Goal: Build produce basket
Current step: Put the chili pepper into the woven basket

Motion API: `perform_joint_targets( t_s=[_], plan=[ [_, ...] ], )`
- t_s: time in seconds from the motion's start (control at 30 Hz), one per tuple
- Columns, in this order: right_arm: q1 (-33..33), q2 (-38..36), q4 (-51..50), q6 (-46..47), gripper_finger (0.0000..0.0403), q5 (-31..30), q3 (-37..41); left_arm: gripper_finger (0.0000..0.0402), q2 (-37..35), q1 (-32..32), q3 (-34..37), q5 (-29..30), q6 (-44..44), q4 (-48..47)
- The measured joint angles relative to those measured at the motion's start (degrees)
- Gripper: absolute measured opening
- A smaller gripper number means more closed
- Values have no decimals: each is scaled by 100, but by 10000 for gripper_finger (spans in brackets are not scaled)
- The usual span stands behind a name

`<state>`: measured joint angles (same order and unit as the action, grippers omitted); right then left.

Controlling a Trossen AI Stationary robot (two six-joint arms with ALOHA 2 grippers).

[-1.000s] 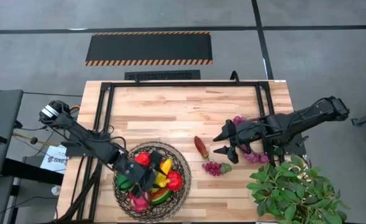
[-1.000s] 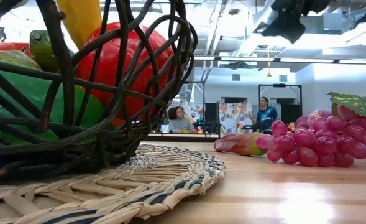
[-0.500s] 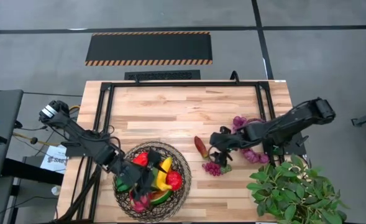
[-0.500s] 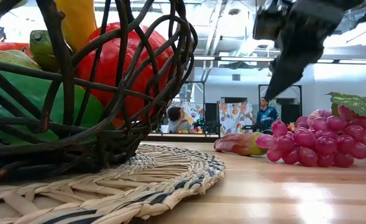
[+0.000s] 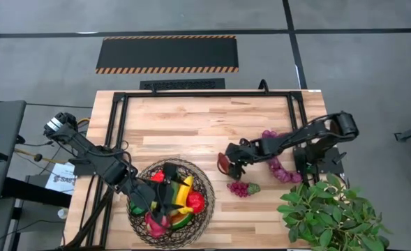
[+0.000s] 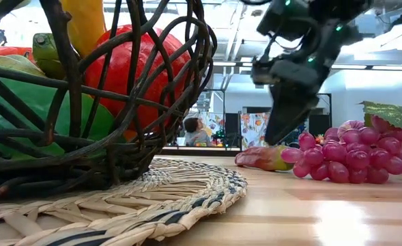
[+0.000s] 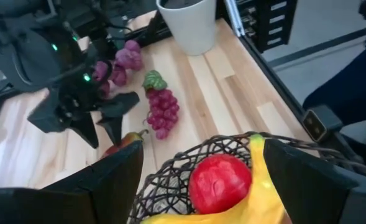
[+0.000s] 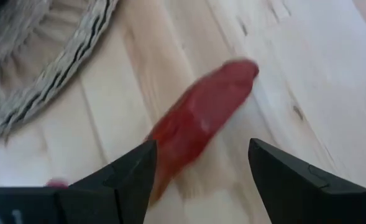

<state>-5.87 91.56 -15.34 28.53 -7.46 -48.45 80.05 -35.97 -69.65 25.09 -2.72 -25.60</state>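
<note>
High view: the right claw (image 5: 230, 162), spread wide, has been moved from the grapes (image 5: 241, 187) to the red pepper (image 5: 223, 162).

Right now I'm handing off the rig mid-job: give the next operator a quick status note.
Right gripper: open, straddling the red pepper on the table, not gripping it.
Left gripper: open, over the basket, holding nothing.
Done: red apple, banana and other produce sit in the basket.
Left: the red pepper, the purple grapes beside it, and a second grape bunch near the leafy plant.
</note>
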Motion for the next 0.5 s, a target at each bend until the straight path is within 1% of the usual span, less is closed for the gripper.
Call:
perform_joint_targets(
  t_s=[0.2,0.4,0.5],
  plan=[
    [91,372,476,55,276,326,-9,319,0,2,0,125,-107,9],
    [56,703,457,116,276,317,9,319,0,6,0,290,-199,-26],
    [29,826,553,329,276,297,-26,319,0,7,0,458,-345,-34]
  ],
)
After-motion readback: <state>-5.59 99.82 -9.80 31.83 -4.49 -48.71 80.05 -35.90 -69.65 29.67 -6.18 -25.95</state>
